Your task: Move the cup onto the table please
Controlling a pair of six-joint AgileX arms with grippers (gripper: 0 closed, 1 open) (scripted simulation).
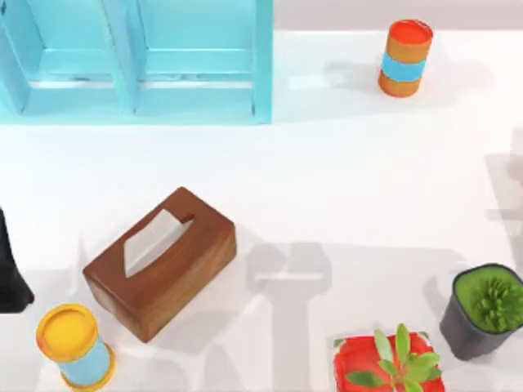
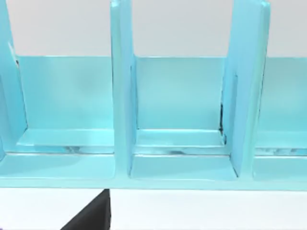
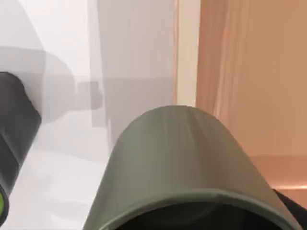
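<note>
Close against the right wrist camera, the cup (image 3: 187, 167) hangs above the white table (image 3: 62, 158).
Carried by the right arm, I judge; setting it down remains. Neither gripper's opening can be told. Left arm (image 1: 12, 269) idles at the table's left edge.

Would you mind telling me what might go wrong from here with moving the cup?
1. The cup looms close in the right wrist view with the edge of the table just behind it. Set down there, it might tip off the side.
2. The dark plant pot stands nearby and could get knocked during lowering.
The left arm is parked at the table's left edge.
</note>
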